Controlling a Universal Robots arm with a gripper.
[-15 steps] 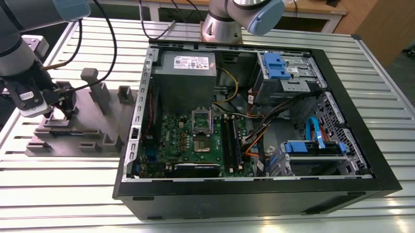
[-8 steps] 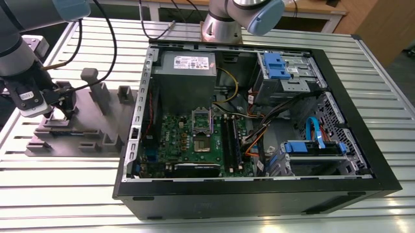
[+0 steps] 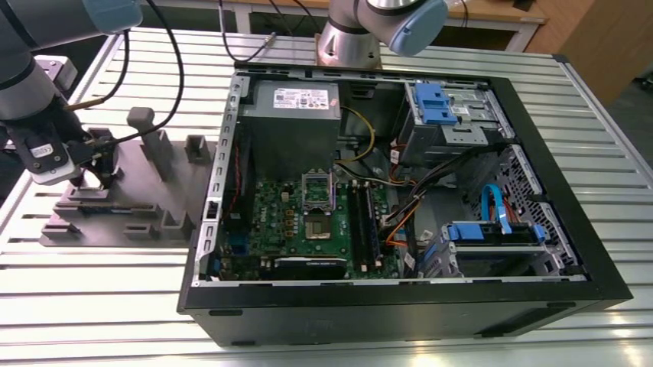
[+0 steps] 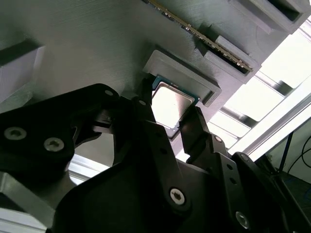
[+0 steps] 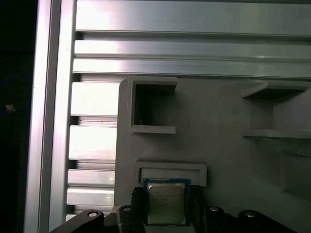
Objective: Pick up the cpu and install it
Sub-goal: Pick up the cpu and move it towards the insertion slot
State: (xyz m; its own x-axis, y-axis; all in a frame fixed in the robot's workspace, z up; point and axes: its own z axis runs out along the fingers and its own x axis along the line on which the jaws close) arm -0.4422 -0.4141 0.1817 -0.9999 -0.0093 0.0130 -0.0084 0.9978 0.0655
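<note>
The cpu (image 5: 166, 203), a small square chip with a shiny metal top, lies in a shallow nest of the grey plastic tray (image 5: 218, 131). In both wrist views my gripper (image 5: 166, 209) straddles it. One black finger (image 4: 145, 104) presses on one edge of the cpu (image 4: 168, 103) and the other finger (image 4: 193, 124) on the opposite edge, so the gripper (image 4: 170, 115) is shut on the chip, which still rests in the nest. In the exterior view the gripper (image 3: 94, 180) reaches down onto the tray (image 3: 133, 218) at the exterior view's left, beside the computer case.
An open black computer case (image 3: 408, 306) lies on the slatted aluminium table (image 3: 102, 306). Its green motherboard holds the metal socket frame (image 3: 317, 200), with cables and blue drive brackets (image 3: 490, 233) toward the exterior view's right. Upright blocks (image 3: 153, 149) stand on the tray.
</note>
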